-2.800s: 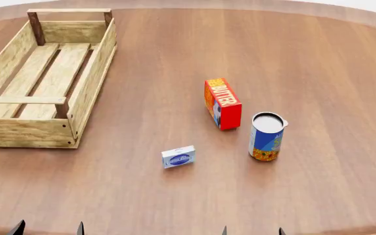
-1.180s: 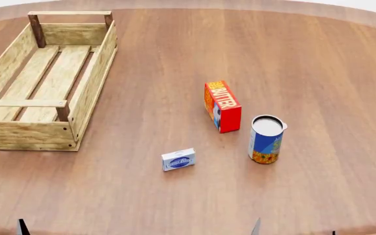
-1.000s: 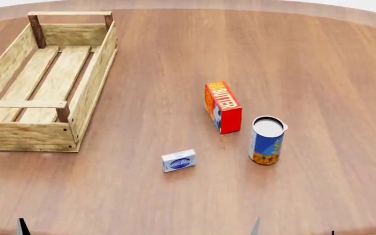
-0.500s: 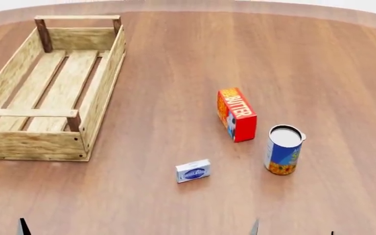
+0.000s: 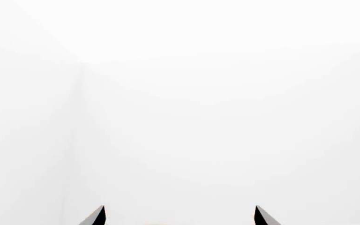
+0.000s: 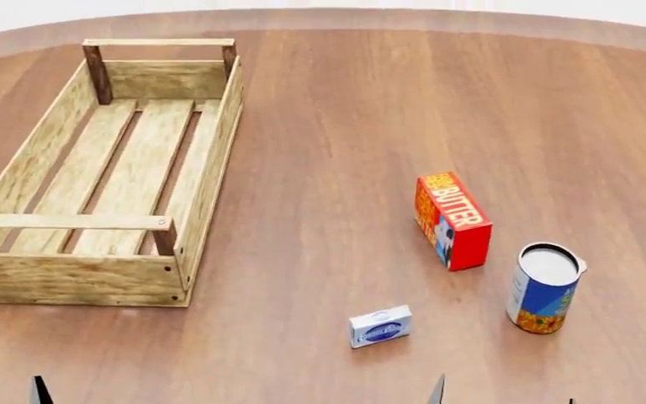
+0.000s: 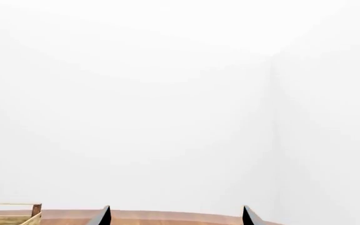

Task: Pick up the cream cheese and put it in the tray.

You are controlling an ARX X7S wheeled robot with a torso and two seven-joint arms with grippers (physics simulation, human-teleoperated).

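The cream cheese point(image 6: 380, 326), a small flat white-and-blue box, lies on the wooden table near its front edge. The tray point(image 6: 213, 167), a long pale wood crate, stands empty at the left. My right gripper point(image 7: 176, 218) is open and empty; its fingertips point(image 6: 437, 390) show at the bottom edge of the head view, just right of and nearer than the cream cheese. My left gripper point(image 5: 178, 218) is open and empty; one of its fingertips point(image 6: 39, 391) shows at the bottom left, in front of the tray. A tray corner point(image 7: 17, 212) shows in the right wrist view.
A red-orange butter box point(image 6: 452, 220) stands right of centre. A blue-and-orange can point(image 6: 544, 289) stands upright further right, beyond the right gripper. The round brown table point(image 6: 335, 126) stretches far behind them. Both wrist views show mostly white background.
The head view has shifted, so the tray, boxes and can now sit further right and lower in it. Earlier, the right gripper's fingertips showed closer together; lately they have held still.
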